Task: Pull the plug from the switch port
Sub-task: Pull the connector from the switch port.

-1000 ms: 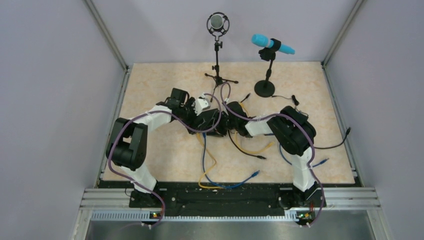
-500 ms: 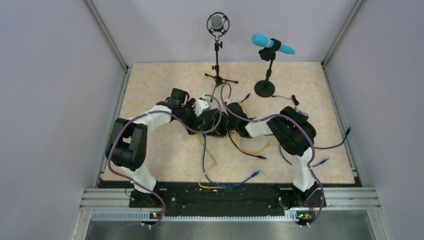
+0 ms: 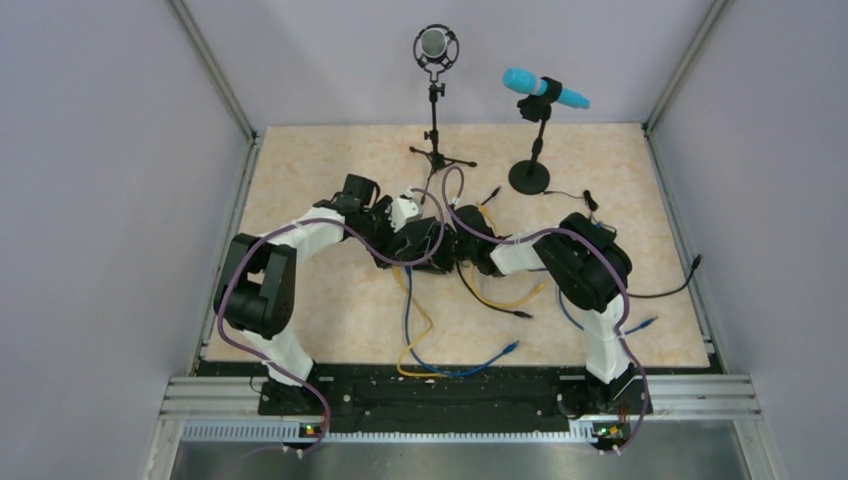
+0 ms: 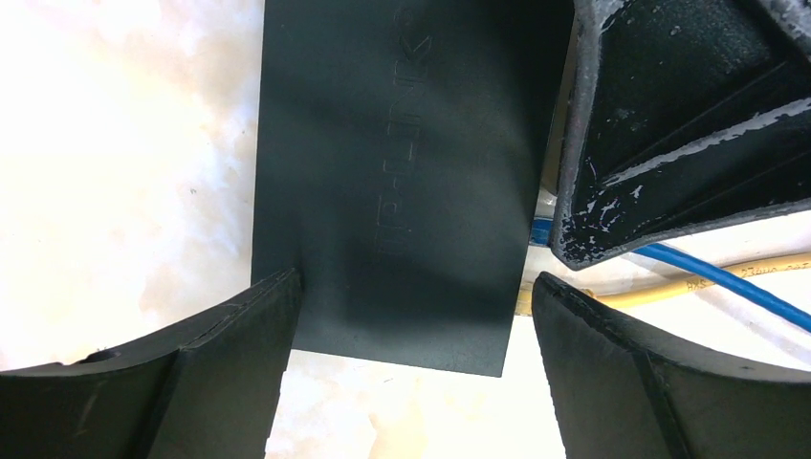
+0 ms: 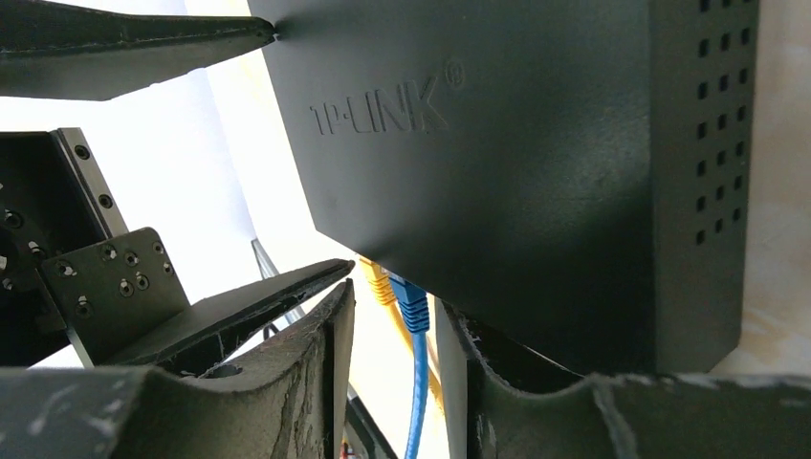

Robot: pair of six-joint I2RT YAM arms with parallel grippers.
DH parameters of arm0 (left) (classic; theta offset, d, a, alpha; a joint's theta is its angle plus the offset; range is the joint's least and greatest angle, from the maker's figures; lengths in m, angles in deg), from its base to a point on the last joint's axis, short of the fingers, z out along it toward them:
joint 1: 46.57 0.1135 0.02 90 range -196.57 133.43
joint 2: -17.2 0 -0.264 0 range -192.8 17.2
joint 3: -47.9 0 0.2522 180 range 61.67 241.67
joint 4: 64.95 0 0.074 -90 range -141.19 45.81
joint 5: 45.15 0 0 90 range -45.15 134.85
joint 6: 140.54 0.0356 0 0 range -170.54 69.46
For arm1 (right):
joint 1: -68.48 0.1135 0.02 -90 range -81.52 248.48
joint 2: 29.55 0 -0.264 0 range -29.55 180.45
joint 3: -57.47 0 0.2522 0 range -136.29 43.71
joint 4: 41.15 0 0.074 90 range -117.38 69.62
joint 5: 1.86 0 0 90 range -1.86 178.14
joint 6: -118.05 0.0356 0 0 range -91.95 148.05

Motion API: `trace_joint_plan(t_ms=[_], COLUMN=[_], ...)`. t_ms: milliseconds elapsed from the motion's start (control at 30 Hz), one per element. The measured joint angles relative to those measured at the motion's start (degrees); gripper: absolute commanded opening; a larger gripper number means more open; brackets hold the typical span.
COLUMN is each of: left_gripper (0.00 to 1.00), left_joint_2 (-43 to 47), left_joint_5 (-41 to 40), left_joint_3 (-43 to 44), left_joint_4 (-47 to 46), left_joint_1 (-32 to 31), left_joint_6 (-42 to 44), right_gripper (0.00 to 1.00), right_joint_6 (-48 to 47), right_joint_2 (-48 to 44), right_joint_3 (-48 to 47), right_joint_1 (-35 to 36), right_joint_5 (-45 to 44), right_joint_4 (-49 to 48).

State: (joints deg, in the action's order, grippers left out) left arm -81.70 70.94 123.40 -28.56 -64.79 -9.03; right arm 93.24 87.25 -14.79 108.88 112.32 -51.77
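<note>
Blue plug (image 5: 409, 296) sits in the near edge of the one black switch (image 5: 497, 163), beside one yellow plug (image 5: 378, 279). The switch lies at the middle of the counter (image 3: 320, 170), between the left arm (image 3: 300, 235) and the right arm (image 3: 585, 265). The counter is beige and marbled, closed by pale lilac walls (image 3: 100, 200) on three sides. Two microphones stand at the back: a grey microphone (image 3: 433, 44) and a cyan microphone (image 3: 545, 90). The left tool (image 4: 416, 280) is wide, with one finger on each side of the switch. The right tool (image 5: 397, 304) is narrow, with the blue plug between its fingers and light showing on both sides.
</note>
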Motion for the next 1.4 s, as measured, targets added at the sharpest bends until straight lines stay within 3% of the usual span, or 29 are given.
trace_joint_plan(t_ms=[767,1000,1200,1400], left_gripper=[0.96,0.97,0.98,0.95], left_joint_2=[-0.2,-0.4,-0.4,-1.3], left_joint_5=[-0.9,-1.6,-1.4,-1.7], left_joint_3=[0.5,1.2,1.3,2.7], left_joint_4=[1.9,2.8,3.4,4.5], left_joint_1=[-1.0,-1.4,-1.4,-1.4], left_joint_6=[2.5,2.3,2.4,2.3], right_gripper=[0.39,0.34,0.38,0.34], right_joint_6=[-0.1,0.5,1.0,1.1], right_joint_2=[0.0,0.0,0.0,-0.2], right_joint_3=[0.0,0.0,0.1,0.8], right_joint_1=[1.1,1.2,1.2,1.5], right_joint_5=[-1.7,-2.2,-3.1,-4.2], right_joint_4=[-0.1,-0.1,-0.4,-1.3])
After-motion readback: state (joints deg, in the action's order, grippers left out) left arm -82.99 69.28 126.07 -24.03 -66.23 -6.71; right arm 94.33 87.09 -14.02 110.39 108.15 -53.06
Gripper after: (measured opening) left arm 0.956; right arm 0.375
